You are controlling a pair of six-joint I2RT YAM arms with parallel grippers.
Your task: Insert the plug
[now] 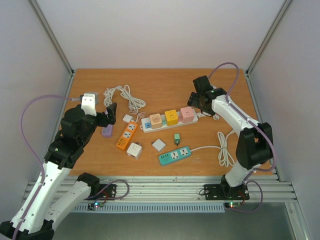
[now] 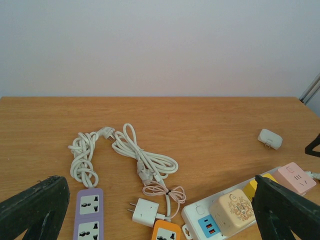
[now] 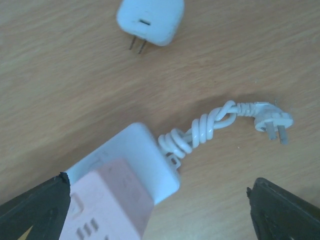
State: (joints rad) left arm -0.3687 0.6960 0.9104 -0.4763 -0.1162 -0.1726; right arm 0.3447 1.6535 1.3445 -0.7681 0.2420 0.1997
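White shells over black joint housings clothe the left arm and right arm — a lilac cable trails each, and small lights glow at the black bases.

Bright, even light, faint shadows; the right pincer looks slightly blurred.

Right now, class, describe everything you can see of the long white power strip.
The white power strip looks plastic and lies flat, slightly slanted, on the wooden table. Beige, yellow and pink cube adapters sit along it, with a blue panel at its left end. A short, tightly wound cord leaves its right end, ending in a plug resting on the table.
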